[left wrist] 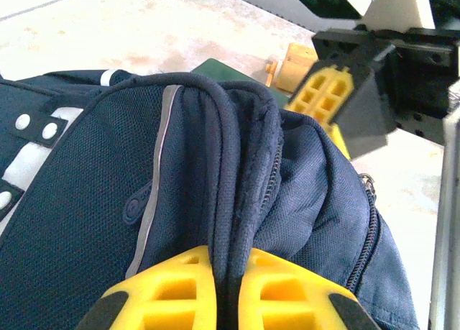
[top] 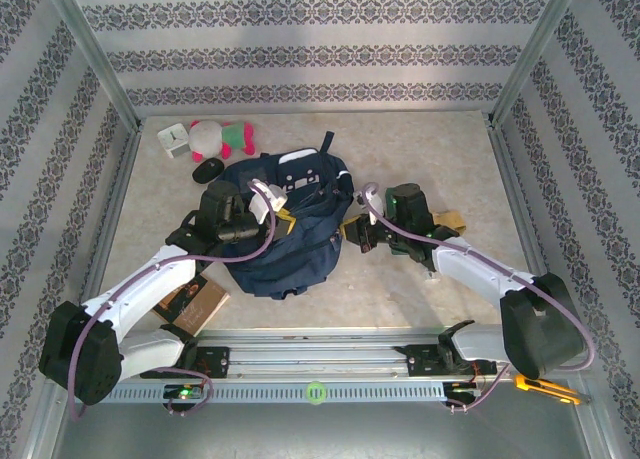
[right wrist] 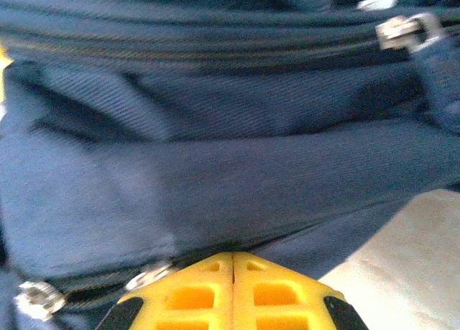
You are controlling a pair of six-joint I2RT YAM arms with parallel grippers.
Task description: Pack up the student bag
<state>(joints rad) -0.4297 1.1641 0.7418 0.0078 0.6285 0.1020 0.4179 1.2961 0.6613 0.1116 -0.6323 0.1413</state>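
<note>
Left gripper (left wrist: 228, 280) is clamped on the student bag (top: 295, 249). From the left wrist I can see a thick rolled fold of navy fabric, the piped rim beside a zip, pinched tight between my two yellow fingers (left wrist: 172, 290). A pale reflective stripe (left wrist: 154, 179) runs up the panel just left of that fold, and the grey-white patches (left wrist: 29, 150) sit off to the far left.

Over to the right gripper (right wrist: 232, 272): the jaws are together, yellow fingers meeting flush along a thin line. The tips are right up against the bag's side, just under a soft ridge of cloth. I can't tell whether any fabric is nipped between them. A metal zip pull (right wrist: 402, 28) hangs at the upper right of that view.

From above, the bag lies in the middle of the counter (top: 420, 149), with my arms on either side of it, left wrist on its left shoulder and right wrist at its right flank.

In the far-left corner there's a pink and green plush toy (top: 220, 137), a white cube (top: 172, 139) just beside it, and a black oval object (top: 207, 167) a little nearer the bag. A brown flat package (top: 198, 304) lies under my left forearm, towards the near edge. A wooden block (top: 452, 219) sits by the right wrist. An orange-handled cutter (top: 540, 385) lies by the right arm's base.
</note>
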